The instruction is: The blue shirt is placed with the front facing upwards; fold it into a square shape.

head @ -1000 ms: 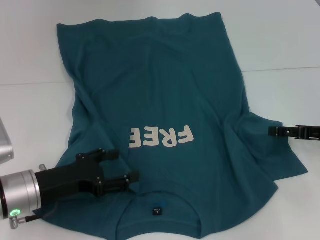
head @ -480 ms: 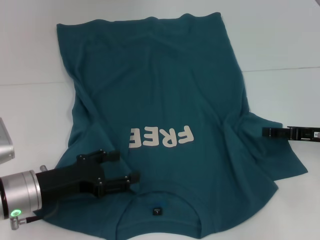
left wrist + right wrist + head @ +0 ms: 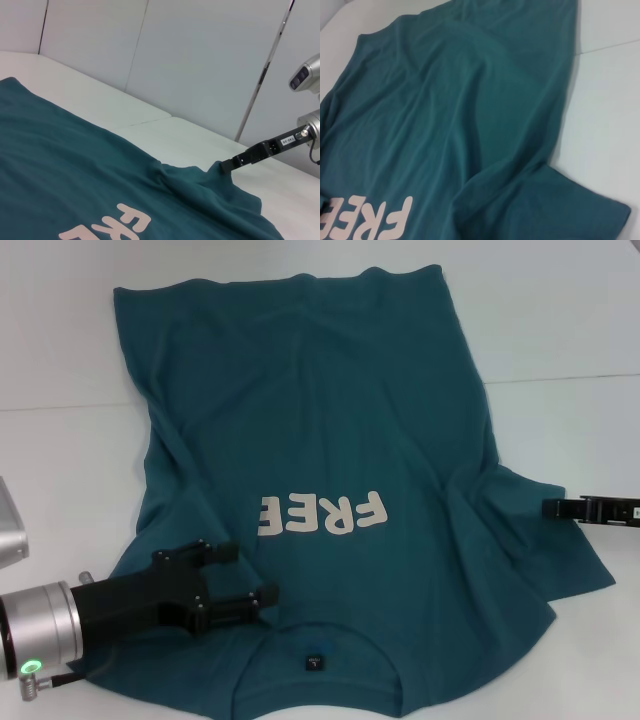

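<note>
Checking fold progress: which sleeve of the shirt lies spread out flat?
The right-side sleeve of the teal-blue cotton T-shirt, beside the right gripper; the left one is tucked in.

I see blue shirt (image 3: 330,440) spread flat on white table (image 3: 560,330), front up — pale "FREE" lettering (image 3: 322,513) reads upside down from head view. Collar with small black neck label (image 3: 314,661) nearest me, hem far. Fabric wrinkled — right sleeve (image 3: 545,540) rumpled.

Left gripper (image 3: 247,575): black, two slim fingers, small screws. Behind it a silver wrist cylinder (image 3: 40,630) with a green light (image 3: 30,667). Right gripper (image 3: 553,508): black, white label.
</note>
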You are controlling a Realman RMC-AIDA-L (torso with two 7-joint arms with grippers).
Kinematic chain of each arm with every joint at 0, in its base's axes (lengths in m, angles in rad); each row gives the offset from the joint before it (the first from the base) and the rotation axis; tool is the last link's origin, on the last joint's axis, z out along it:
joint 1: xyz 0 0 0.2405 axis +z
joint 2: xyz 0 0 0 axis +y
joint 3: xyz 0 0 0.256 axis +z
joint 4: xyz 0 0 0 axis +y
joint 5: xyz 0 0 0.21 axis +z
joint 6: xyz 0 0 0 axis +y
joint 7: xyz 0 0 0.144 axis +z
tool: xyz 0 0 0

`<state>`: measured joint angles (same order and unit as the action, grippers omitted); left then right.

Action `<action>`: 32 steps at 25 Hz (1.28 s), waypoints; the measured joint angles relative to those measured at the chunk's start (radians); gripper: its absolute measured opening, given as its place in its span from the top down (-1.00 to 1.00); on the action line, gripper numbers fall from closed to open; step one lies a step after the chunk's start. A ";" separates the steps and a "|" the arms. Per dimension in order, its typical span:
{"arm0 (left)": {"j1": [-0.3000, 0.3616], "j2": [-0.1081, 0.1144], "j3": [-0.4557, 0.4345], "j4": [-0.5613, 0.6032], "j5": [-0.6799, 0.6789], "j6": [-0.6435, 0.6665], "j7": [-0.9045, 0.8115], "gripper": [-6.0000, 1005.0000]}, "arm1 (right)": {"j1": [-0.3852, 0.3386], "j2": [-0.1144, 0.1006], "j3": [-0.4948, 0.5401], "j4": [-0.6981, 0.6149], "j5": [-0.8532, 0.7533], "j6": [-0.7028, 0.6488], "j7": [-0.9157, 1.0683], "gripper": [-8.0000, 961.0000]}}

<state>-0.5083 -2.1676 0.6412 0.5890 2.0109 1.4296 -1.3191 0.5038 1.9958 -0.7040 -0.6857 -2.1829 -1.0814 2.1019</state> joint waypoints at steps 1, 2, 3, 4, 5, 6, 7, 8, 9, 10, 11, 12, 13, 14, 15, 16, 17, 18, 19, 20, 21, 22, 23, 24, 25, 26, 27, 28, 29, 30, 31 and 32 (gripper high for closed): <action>0.000 0.000 0.000 0.000 0.000 0.000 0.000 -0.81 | 0.002 0.000 0.000 0.000 0.000 0.000 0.000 0.30; 0.001 0.000 0.000 0.000 0.000 0.000 0.000 -0.81 | 0.003 0.000 0.000 0.000 0.001 0.001 0.000 0.40; 0.001 0.000 0.000 0.000 0.000 0.000 0.000 -0.81 | 0.005 0.000 0.000 0.000 0.002 0.002 0.000 0.44; 0.001 0.000 0.000 0.000 0.000 0.000 0.000 -0.81 | 0.006 0.000 0.000 0.000 0.004 0.004 0.000 0.48; 0.002 0.000 0.000 0.000 0.000 0.000 0.000 -0.81 | 0.006 0.001 0.001 0.000 0.006 0.008 0.000 0.52; 0.002 0.000 0.000 0.000 0.000 0.000 0.000 -0.81 | 0.006 0.001 0.002 0.000 0.007 0.013 0.000 0.56; 0.003 0.000 0.000 0.000 0.000 0.000 0.000 -0.81 | 0.006 0.002 0.003 0.000 0.008 0.018 0.000 0.60; 0.003 0.000 0.000 0.000 0.000 0.000 0.000 -0.81 | 0.004 0.002 0.005 0.000 0.009 0.023 0.000 0.64; 0.004 0.000 0.000 0.000 0.000 0.001 -0.001 -0.81 | 0.003 0.002 0.008 0.000 0.009 0.025 0.000 0.68; 0.004 0.000 0.000 0.000 0.000 0.001 -0.002 -0.81 | 0.001 0.002 0.011 0.000 0.009 0.026 0.000 0.71; 0.004 0.000 0.000 0.000 0.000 0.002 -0.005 -0.81 | 0.000 0.002 0.020 -0.001 0.009 0.029 -0.002 0.75; 0.004 0.000 0.000 0.000 0.000 0.002 -0.007 -0.81 | -0.002 0.003 0.031 -0.002 0.009 0.030 -0.003 0.79; 0.004 0.000 0.000 0.000 0.000 0.002 -0.008 -0.81 | -0.004 0.002 0.044 -0.004 0.009 0.033 -0.005 0.83; 0.004 0.000 0.000 0.000 0.000 0.002 -0.009 -0.81 | -0.005 0.001 0.052 -0.004 0.009 0.033 -0.006 0.86; 0.004 0.000 0.000 0.000 0.000 0.002 -0.009 -0.81 | -0.006 -0.001 0.060 -0.004 0.009 0.033 -0.006 0.88; 0.005 0.000 0.000 0.000 0.000 0.003 -0.009 -0.81 | -0.008 -0.004 0.066 -0.006 0.009 0.033 -0.006 0.91; 0.005 -0.001 -0.001 0.000 0.000 0.003 -0.010 -0.81 | -0.010 -0.007 0.068 -0.007 0.009 0.034 -0.007 0.94; 0.006 -0.001 -0.001 -0.001 0.000 0.003 -0.010 -0.81 | -0.012 -0.010 0.070 -0.008 0.009 0.034 -0.007 0.96; 0.006 -0.001 -0.001 -0.003 0.000 0.003 -0.010 -0.81 | -0.013 -0.012 0.070 -0.010 0.009 0.034 -0.007 0.96; 0.006 -0.001 -0.001 -0.006 0.000 0.003 -0.011 -0.81 | -0.013 -0.014 0.070 -0.010 0.009 0.034 -0.007 0.96; 0.006 -0.001 -0.002 -0.009 0.000 0.003 -0.011 -0.81 | -0.013 -0.018 0.070 -0.012 0.008 0.034 -0.007 0.96; 0.006 -0.002 -0.002 -0.011 0.000 0.003 -0.011 -0.81 | -0.012 -0.020 0.070 -0.012 0.007 0.035 -0.007 0.96; 0.006 -0.002 -0.003 -0.012 0.000 0.003 -0.011 -0.81 | -0.011 -0.022 0.070 -0.013 0.006 0.037 -0.007 0.96; 0.006 -0.002 -0.003 -0.012 -0.001 0.003 -0.011 -0.81 | -0.009 -0.025 0.070 -0.013 0.006 0.037 -0.007 0.96; 0.006 -0.002 -0.004 -0.012 -0.001 0.003 -0.011 -0.81 | -0.007 -0.030 0.070 -0.013 0.005 0.038 -0.007 0.96; 0.006 -0.002 -0.003 -0.012 -0.001 0.003 -0.011 -0.81 | -0.005 -0.034 0.069 -0.013 0.005 0.039 -0.007 0.96; 0.005 -0.002 -0.004 -0.012 -0.001 0.003 -0.011 -0.81 | -0.004 -0.039 0.068 -0.013 0.004 0.040 -0.007 0.96; 0.005 -0.002 -0.004 -0.013 -0.001 0.003 -0.012 -0.81 | 0.001 -0.051 0.064 -0.014 0.003 0.044 -0.008 0.96; 0.004 -0.002 -0.005 -0.013 -0.001 0.003 -0.013 -0.81 | 0.001 -0.051 0.064 -0.014 0.003 0.044 -0.008 0.96; 0.004 -0.002 -0.006 -0.015 -0.002 0.003 -0.014 -0.81 | 0.004 -0.056 0.064 -0.015 0.003 0.046 -0.008 0.96; 0.003 -0.002 -0.006 -0.017 -0.003 0.003 -0.014 -0.81 | 0.007 -0.061 0.063 -0.015 0.002 0.047 -0.009 0.96; 0.003 -0.002 -0.006 -0.018 -0.003 0.003 -0.014 -0.81 | 0.009 -0.065 0.063 -0.015 0.002 0.047 -0.011 0.96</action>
<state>-0.5056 -2.1691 0.6351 0.5712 2.0074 1.4324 -1.3328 0.5128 1.9313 -0.6415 -0.7010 -2.1808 -1.0341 2.0906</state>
